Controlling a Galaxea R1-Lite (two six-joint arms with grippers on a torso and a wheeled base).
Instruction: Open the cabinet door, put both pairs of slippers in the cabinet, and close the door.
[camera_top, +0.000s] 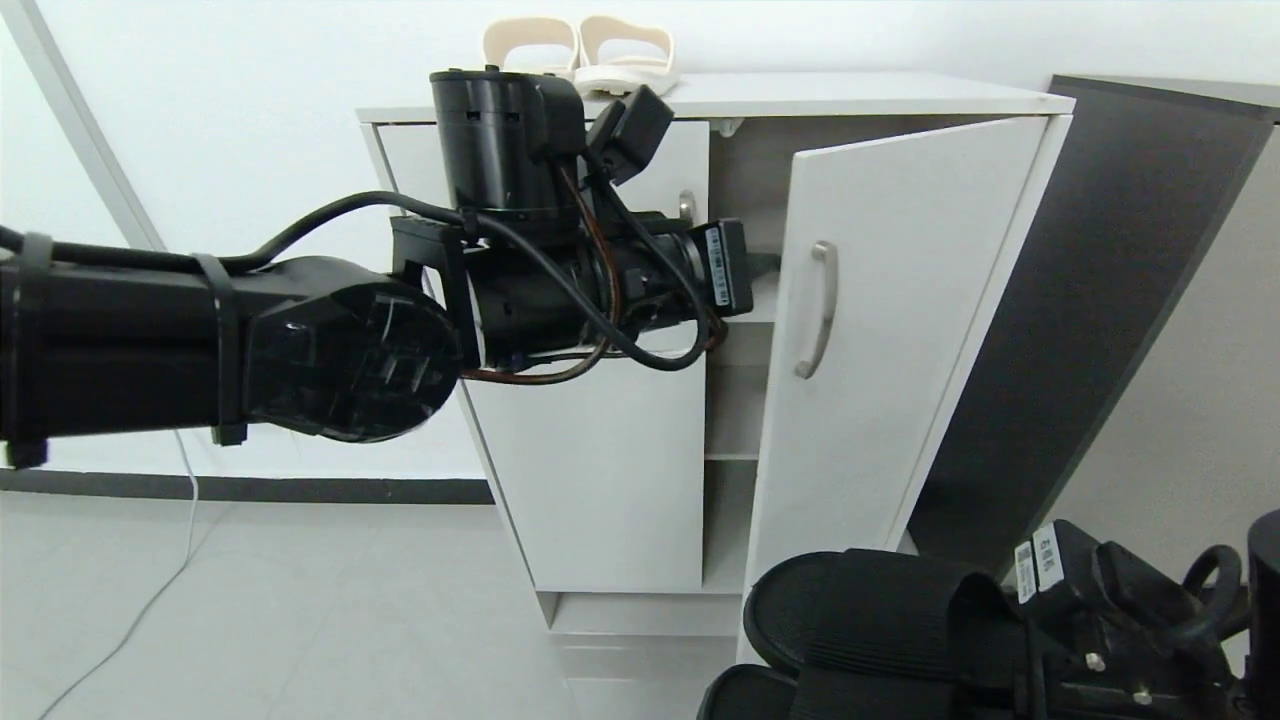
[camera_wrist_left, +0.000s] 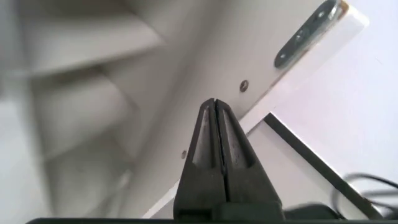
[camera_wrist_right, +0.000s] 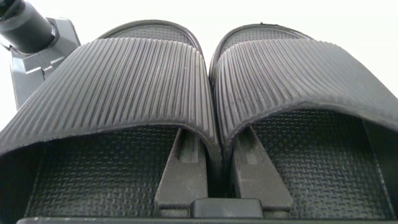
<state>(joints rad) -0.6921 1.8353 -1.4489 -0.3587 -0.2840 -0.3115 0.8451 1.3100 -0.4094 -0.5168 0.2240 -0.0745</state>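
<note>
The white cabinet (camera_top: 600, 480) has its right door (camera_top: 880, 350) swung partly open, and shelves (camera_top: 735, 455) show in the gap. My left gripper (camera_top: 773, 263) is shut and empty, its tip inside the gap behind the door's free edge. In the left wrist view the closed fingers (camera_wrist_left: 216, 124) sit against the door's inner side, below a metal plate. A beige pair of slippers (camera_top: 580, 50) rests on the cabinet top. Low at the right, my right gripper (camera_top: 990, 640) is shut on the black pair of slippers (camera_top: 880, 620). Its fingers (camera_wrist_right: 186, 168) pinch the two ribbed straps (camera_wrist_right: 214, 81) together.
A dark grey panel (camera_top: 1100, 300) stands right beside the cabinet, behind the open door. A thin white cable (camera_top: 150, 590) trails over the grey floor at the left. The closed left door has a metal handle (camera_top: 686, 205).
</note>
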